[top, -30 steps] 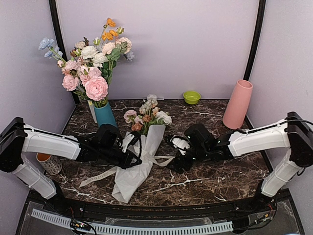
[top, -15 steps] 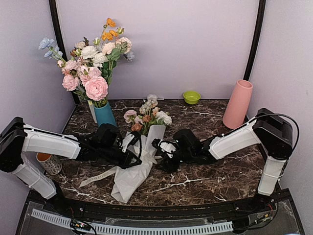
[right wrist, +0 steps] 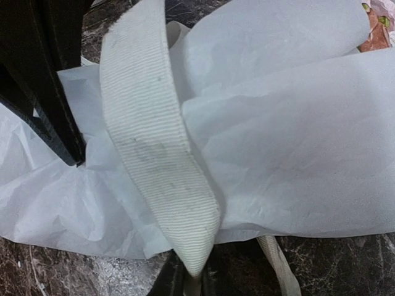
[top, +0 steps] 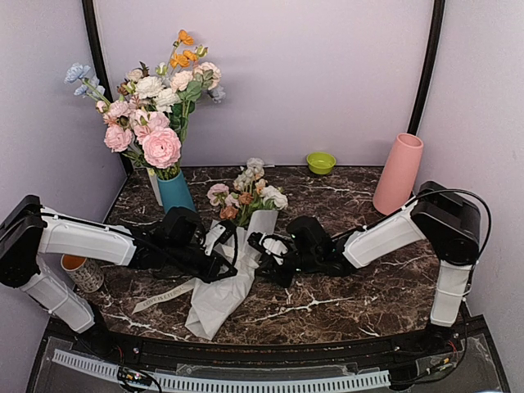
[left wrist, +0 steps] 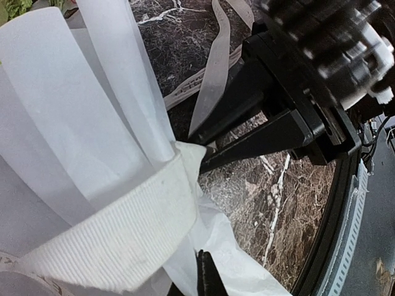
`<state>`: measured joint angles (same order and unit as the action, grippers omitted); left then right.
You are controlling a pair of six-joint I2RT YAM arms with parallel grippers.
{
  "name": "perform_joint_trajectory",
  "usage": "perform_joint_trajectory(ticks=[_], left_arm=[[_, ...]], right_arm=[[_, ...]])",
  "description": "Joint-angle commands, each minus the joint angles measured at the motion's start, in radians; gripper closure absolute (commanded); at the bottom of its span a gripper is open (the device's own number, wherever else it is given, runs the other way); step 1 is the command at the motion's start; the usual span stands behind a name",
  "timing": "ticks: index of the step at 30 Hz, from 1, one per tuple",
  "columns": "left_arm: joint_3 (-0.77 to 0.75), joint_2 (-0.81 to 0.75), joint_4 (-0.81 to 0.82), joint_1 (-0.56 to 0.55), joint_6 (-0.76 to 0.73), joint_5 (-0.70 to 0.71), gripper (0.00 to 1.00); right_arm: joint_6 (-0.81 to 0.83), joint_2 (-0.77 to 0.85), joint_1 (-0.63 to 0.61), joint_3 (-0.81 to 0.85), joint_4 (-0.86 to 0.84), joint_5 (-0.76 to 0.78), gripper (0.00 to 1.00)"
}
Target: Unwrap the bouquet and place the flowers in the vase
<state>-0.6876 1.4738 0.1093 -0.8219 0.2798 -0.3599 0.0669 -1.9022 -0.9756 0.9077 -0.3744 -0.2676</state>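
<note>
early stage: the bouquet, at frame centre, is wrapped and tied. the left gripper has its jaws pressed together on the paper; the right gripper pinches the ribbon. the flowers are not yet in the vase, upper right.

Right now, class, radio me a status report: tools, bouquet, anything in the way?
Left tool shut on bouquet paper. Right tool pinching ribbon loop. Bouquet wrapped, vase standing far right. Green bowl at back, between them.
</note>
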Motion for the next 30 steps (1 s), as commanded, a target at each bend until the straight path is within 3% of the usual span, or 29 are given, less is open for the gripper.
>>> perform_joint_trajectory(ticks=[1, 6, 12, 22, 25, 29, 30], left_arm=[[-0.027, 0.002, -0.027, 0.000, -0.019, -0.019, 1.00], [-0.028, 0.000, -0.031, 0.001, -0.019, -0.017, 1.00], [-0.023, -0.006, -0.025, 0.001, -0.020, -0.012, 1.00], [-0.061, 0.012, -0.058, 0.001, -0.045, -0.018, 1.00], [-0.087, 0.020, -0.091, 0.001, -0.059, -0.033, 0.95], [-0.150, 0.036, -0.172, -0.002, -0.069, -0.035, 0.68], [-0.173, 0.038, -0.189, -0.007, -0.074, -0.038, 0.58]], right_arm=[[-0.013, 0.003, -0.010, 0.003, -0.057, -0.052, 0.97], [-0.044, 0.088, -0.010, -0.041, -0.012, 0.005, 1.00], [-0.128, 0.311, 0.019, -0.148, 0.073, 0.133, 1.00], [-0.367, 0.595, 0.045, -0.200, 0.471, 0.344, 0.99], [-0.478, 0.662, 0.044, -0.220, 0.558, 0.338, 0.64], [-0.550, 0.742, 0.038, -0.231, 0.619, 0.377, 0.11], [-0.552, 0.759, 0.038, -0.229, 0.627, 0.394, 0.06]])
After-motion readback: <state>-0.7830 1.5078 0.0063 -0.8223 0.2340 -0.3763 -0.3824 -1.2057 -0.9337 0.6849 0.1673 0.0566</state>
